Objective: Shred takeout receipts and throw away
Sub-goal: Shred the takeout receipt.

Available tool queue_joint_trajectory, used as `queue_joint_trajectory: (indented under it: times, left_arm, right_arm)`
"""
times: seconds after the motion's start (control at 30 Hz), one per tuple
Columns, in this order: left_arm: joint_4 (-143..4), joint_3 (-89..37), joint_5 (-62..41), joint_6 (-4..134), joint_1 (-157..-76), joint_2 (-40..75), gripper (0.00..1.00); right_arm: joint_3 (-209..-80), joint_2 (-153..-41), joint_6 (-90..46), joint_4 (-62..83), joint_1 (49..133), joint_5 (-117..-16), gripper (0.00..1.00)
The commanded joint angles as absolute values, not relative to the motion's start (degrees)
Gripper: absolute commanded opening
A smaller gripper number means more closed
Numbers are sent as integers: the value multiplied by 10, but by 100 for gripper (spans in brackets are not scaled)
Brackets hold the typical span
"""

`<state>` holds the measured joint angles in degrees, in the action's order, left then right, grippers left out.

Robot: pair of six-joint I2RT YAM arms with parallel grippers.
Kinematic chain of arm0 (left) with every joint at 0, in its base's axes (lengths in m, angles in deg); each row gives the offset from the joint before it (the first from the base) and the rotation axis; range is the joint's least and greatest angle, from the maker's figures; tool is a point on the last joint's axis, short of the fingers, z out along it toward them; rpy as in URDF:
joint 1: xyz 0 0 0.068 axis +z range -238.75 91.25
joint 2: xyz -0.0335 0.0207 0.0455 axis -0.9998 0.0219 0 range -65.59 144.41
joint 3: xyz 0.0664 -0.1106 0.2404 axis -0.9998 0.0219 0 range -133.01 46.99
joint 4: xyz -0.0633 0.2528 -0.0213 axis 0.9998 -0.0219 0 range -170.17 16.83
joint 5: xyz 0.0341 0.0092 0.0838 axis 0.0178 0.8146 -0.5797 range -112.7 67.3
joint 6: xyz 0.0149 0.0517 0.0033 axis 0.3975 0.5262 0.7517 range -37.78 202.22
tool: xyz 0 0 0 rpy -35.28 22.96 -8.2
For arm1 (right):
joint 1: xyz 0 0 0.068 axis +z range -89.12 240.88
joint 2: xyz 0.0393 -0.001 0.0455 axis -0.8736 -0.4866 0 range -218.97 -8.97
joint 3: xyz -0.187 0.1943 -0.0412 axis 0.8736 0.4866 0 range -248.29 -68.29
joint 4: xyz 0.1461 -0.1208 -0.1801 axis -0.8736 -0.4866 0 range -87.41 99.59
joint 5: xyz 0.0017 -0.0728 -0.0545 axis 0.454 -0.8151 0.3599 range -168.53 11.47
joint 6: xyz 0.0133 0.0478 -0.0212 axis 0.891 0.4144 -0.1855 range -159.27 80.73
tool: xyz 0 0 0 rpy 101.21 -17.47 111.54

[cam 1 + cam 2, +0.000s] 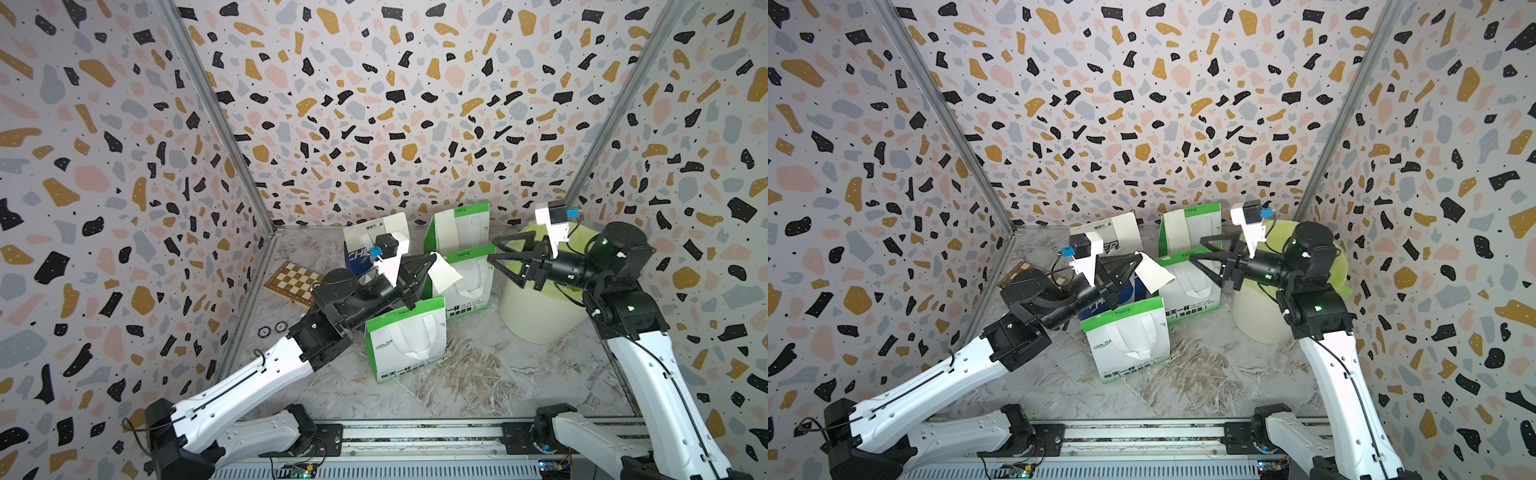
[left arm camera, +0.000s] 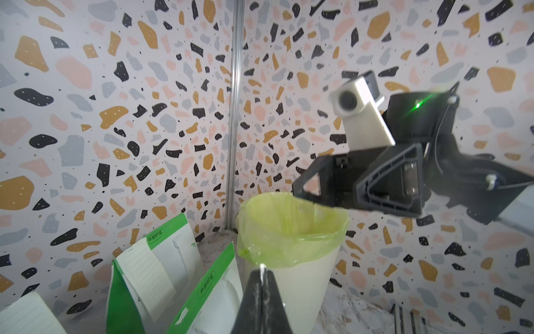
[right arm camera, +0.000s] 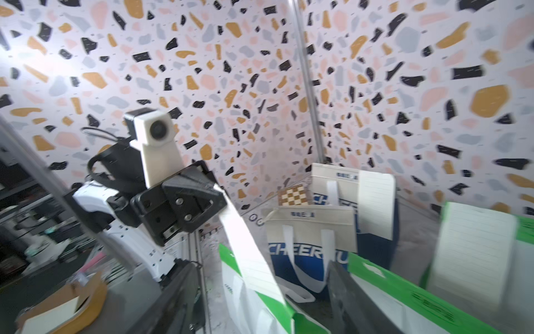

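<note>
Above the green-and-white bags (image 1: 432, 332), pinches one takeout receipt (image 1: 444, 272) in the fully closed left tool (image 1: 432, 259); holds the right tool (image 1: 492, 249) spread wide and empty at the rim of the lined bin (image 1: 540, 328). Seems to be the handover step: calls for carrying the slip across to the right tool, closing that on it, then releasing the left. Leaves free air between both tools, but bag tops close underneath.
</note>
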<state>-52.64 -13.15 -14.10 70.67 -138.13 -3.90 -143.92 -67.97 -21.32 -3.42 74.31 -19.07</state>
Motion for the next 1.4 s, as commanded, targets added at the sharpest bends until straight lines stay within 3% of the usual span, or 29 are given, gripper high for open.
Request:
queue_joint_trajectory:
  times: [0.0, 0.2, 0.33, 0.43, 0.6, 0.73, 0.77, 0.8, 0.87, 1.03, 1.23, 1.37]
  left_arm:
    - [-430, -121, -115, 645, -1373, -43, 0]
    - [-399, -110, -104, 611, -1371, -47, 0]
    - [-385, -104, -105, 602, -1370, -49, 0]
    - [-377, -99, -109, 597, -1370, -48, 0]
    - [-370, -94, -112, 595, -1370, -49, 0]
    - [-394, -102, -112, 605, -1369, -56, 0]
    - [-419, -110, -111, 618, -1369, -61, 5]
    - [-449, -120, -113, 635, -1368, -66, 33]
    - [-525, -142, -124, 689, -1368, -83, 99]
    - [-776, -254, -106, 900, -1366, -100, 100]
    - [-1085, -449, -5, 1079, -1357, -24, 100]
    - [-1217, -528, 37, 1142, -1354, 38, 89]
  right_arm:
    - [-1411, -687, -212, 8, 797, -203, 73]
    - [-1402, -707, -193, 64, 853, -231, 73]
    - [-1411, -717, -192, 78, 872, -232, 65]
    - [-1411, -716, -187, 91, 882, -231, 45]
    - [-1411, -715, -187, 91, 896, -229, 0]
    - [-1427, -717, -207, 45, 900, -245, 0]
    - [-1434, -717, -222, 20, 901, -258, 0]
    - [-1441, -716, -236, 0, 901, -268, 0]
    - [-1458, -715, -268, -52, 901, -298, 0]
    - [-1518, -735, -350, -176, 901, -327, 0]
    - [-1535, -746, -389, -227, 907, -301, 0]
    - [-1546, -750, -404, -253, 920, -299, 0]
